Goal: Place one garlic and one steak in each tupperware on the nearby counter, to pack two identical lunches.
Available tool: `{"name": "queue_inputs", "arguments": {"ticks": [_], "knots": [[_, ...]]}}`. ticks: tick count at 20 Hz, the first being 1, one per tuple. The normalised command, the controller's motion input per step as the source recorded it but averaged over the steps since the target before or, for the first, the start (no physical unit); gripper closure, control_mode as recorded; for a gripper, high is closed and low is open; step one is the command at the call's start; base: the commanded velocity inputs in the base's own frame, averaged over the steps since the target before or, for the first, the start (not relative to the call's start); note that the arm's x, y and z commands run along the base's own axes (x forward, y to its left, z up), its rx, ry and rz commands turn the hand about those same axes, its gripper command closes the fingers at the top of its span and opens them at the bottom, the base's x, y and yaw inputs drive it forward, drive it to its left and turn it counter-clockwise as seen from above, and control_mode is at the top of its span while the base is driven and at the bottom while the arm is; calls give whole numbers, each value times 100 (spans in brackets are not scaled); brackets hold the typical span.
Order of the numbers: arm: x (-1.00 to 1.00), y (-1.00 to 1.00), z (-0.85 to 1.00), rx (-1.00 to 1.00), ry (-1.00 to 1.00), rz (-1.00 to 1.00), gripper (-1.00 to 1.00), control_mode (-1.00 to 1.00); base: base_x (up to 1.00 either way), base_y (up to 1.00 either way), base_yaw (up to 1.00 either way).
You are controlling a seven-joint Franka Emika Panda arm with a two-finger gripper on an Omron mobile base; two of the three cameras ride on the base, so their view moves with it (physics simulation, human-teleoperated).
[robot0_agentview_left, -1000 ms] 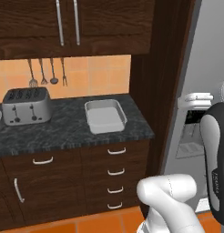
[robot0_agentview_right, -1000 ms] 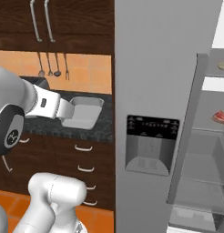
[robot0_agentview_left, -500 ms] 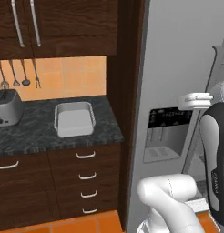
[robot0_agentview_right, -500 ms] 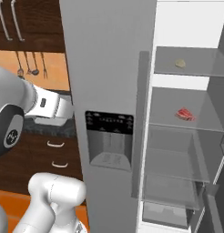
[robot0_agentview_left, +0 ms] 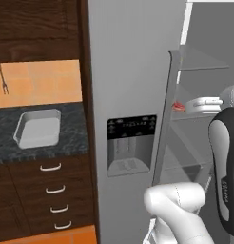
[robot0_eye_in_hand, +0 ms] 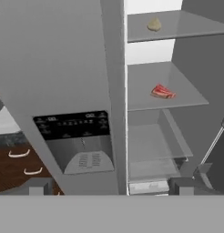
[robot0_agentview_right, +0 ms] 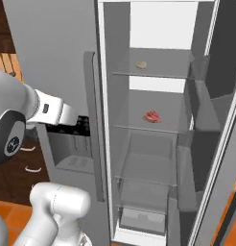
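The steak (robot0_eye_in_hand: 163, 92) lay on a fridge shelf (robot0_eye_in_hand: 177, 101) ahead of my gripper (robot0_eye_in_hand: 111, 185), slightly right, well apart. One garlic (robot0_eye_in_hand: 154, 24) sat on the shelf above. My fingers (robot0_eye_in_hand: 40, 186) stood wide, holding nothing.

My white arm (robot0_agentview_left: 223, 162) rises at the lower right, in front of the grey refrigerator (robot0_agentview_left: 133, 71), whose closed door carries a dark dispenser panel (robot0_agentview_left: 131, 143). Past the door's edge, a red steak (robot0_agentview_left: 178, 106) lies on a glass shelf (robot0_agentview_left: 199, 114) in the open compartment. To the left, a rectangular pale tupperware (robot0_agentview_left: 38, 127) sits on the black speckled surface (robot0_agentview_left: 4, 143), above dark drawers (robot0_agentview_left: 54, 195) with curved silver handles.
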Motion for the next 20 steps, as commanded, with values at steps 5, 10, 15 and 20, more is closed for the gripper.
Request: {"name": "queue_inputs", "arguments": {"ticks": [5, 10, 15, 20], "knots": [[0, 0, 0, 0, 0, 0, -100, 100, -2, -58, 0], [0, 0, 0, 0, 0, 0, -100, 100, 0, -28, 0], [0, 0, 0, 0, 0, 0, -100, 100, 0, -22, 0], [0, 0, 0, 0, 0, 0, -100, 100, 0, -39, 0]]}}
